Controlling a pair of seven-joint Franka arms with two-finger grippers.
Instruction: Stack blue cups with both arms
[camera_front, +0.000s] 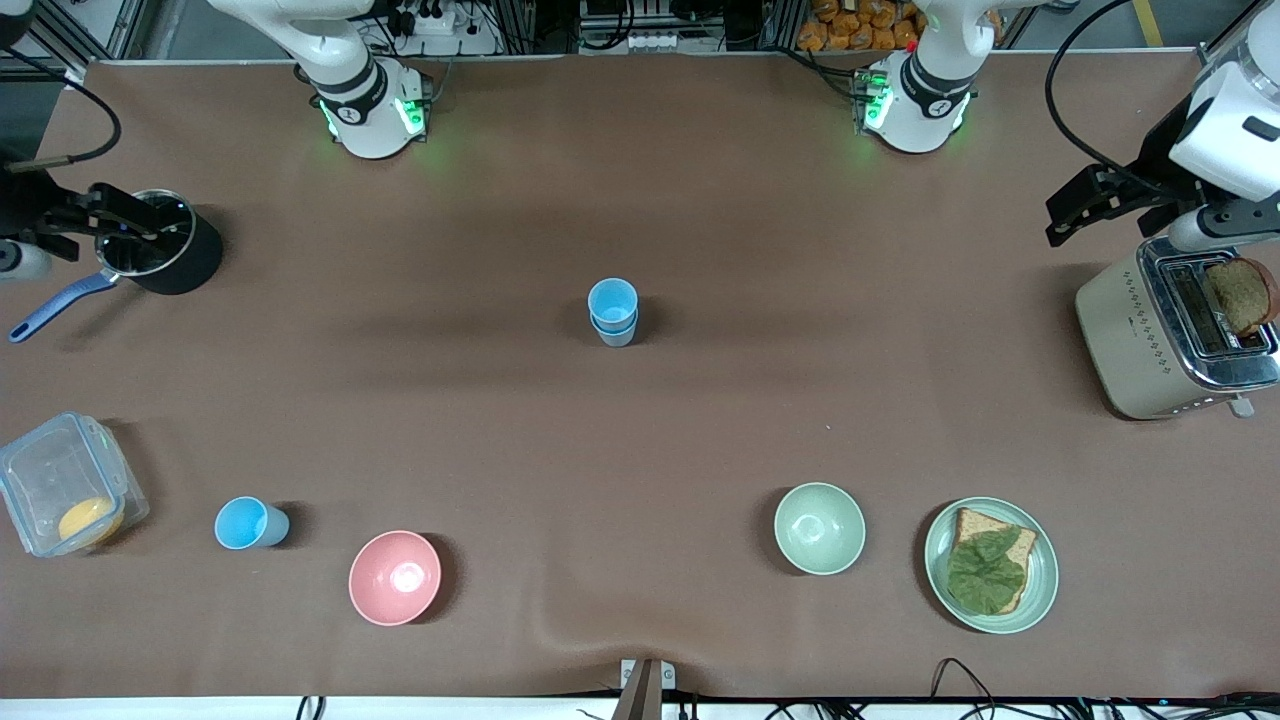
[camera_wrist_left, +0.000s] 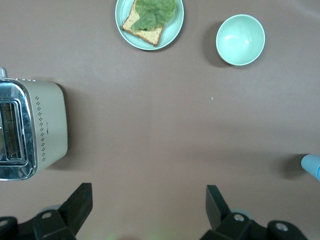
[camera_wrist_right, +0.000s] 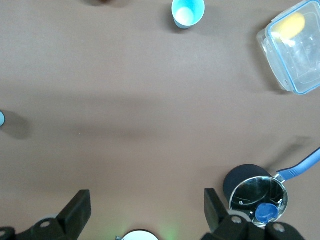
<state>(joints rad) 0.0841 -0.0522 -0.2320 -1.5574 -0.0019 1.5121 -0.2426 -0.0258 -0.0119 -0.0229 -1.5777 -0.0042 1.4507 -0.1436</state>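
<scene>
Two light-blue cups (camera_front: 613, 312) stand nested in one stack at the middle of the table. Their edge shows in the left wrist view (camera_wrist_left: 312, 165) and in the right wrist view (camera_wrist_right: 1, 118). A third blue cup (camera_front: 249, 524) stands alone close to the front camera toward the right arm's end, beside the pink bowl (camera_front: 395, 577); it also shows in the right wrist view (camera_wrist_right: 188, 12). My left gripper (camera_front: 1066, 216) (camera_wrist_left: 148, 201) is open and empty, up beside the toaster. My right gripper (camera_front: 120, 222) (camera_wrist_right: 145, 204) is open and empty, up over the black pot.
A black pot (camera_front: 165, 252) with a blue handle and a clear lidded box (camera_front: 62, 496) sit at the right arm's end. A toaster (camera_front: 1172, 332) with a bread slice, a plate (camera_front: 1040, 590) of bread and lettuce, and a pale green bowl (camera_front: 819, 528) sit toward the left arm's end.
</scene>
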